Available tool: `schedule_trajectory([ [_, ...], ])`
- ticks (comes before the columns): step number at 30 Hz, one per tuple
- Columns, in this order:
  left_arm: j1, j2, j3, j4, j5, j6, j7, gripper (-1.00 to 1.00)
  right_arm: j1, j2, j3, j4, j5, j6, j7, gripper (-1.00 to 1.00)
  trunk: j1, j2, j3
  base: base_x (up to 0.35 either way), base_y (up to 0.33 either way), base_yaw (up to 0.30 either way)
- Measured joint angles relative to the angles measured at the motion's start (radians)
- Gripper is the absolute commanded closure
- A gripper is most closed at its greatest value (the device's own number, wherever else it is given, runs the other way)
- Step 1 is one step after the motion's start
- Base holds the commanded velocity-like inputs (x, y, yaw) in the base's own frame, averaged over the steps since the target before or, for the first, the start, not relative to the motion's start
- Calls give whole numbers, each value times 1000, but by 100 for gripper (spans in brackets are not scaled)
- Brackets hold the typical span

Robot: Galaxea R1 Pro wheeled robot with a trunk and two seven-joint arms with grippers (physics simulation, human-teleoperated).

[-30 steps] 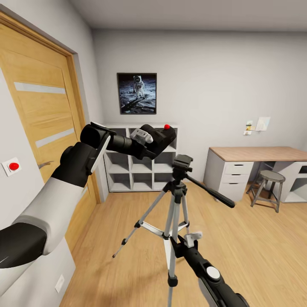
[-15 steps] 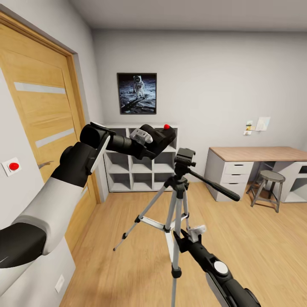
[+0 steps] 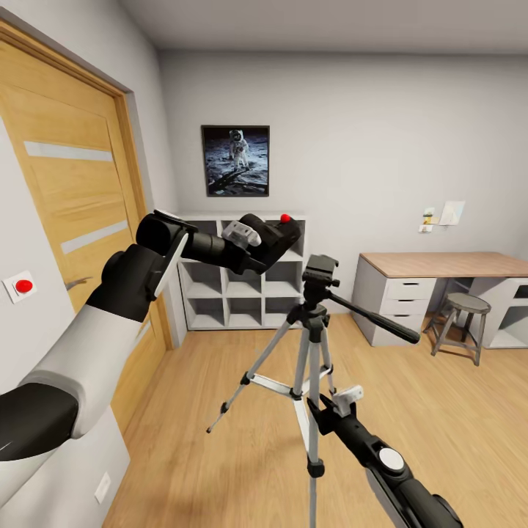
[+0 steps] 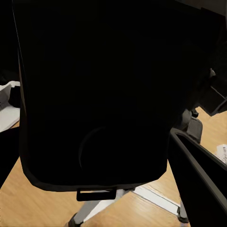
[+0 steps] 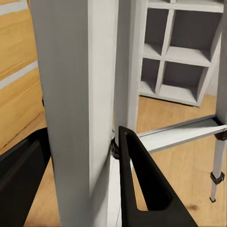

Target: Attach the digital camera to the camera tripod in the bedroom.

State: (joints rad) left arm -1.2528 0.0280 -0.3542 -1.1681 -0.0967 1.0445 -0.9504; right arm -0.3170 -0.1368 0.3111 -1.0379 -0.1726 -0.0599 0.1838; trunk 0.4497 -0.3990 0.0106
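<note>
My left gripper [image 3: 255, 248] is shut on the digital camera [image 3: 279, 236], a small black box with a red button on top, held up in the air. The camera's dark body [image 4: 94, 94] blocks most of the left wrist view. The camera tripod [image 3: 309, 352] stands on the wood floor, its black head [image 3: 321, 268] just right of and below the camera, apart from it. A long pan handle [image 3: 378, 321] points right. My right gripper [image 3: 320, 408] is shut on the tripod's near silver leg [image 5: 75, 109], with a black finger [image 5: 142, 182] on each side.
A wooden door [image 3: 66, 183] runs along the left wall beside a red wall button [image 3: 23, 286]. White cube shelves [image 3: 238, 293] stand at the back under an astronaut picture [image 3: 235, 160]. A desk [image 3: 440, 265] and stool [image 3: 463, 317] are at the right.
The tripod has shifted to the right with my right gripper on its leg, and its head now stands a little higher. My left arm and the camera have barely moved.
</note>
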Motion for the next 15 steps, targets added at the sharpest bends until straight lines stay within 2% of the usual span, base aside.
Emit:
schedule_trajectory([
  [1, 0, 0, 0, 0, 0, 0, 0, 100, 0, -13, 4, -1, 12, -1, 32, 100, 0, 0, 0, 0, 0, 0],
  [3, 0, 1, 0, 0, 0, 0, 0, 100, 0, -18, 3, -1, 24, 0, 44, 100, 0, 0, 0, 0, 0, 0],
  [9, 0, 0, -1, 0, 0, 0, 0, 100, 0, -26, 6, 0, 101, 0, 72, 100, 0, 0, 0, 0, 0, 0],
  [15, 0, 1, -1, 0, 0, 0, 0, 100, 0, -28, 7, -1, 125, 0, 88, 100, 0, 0, 0, 0, 0, 0],
])
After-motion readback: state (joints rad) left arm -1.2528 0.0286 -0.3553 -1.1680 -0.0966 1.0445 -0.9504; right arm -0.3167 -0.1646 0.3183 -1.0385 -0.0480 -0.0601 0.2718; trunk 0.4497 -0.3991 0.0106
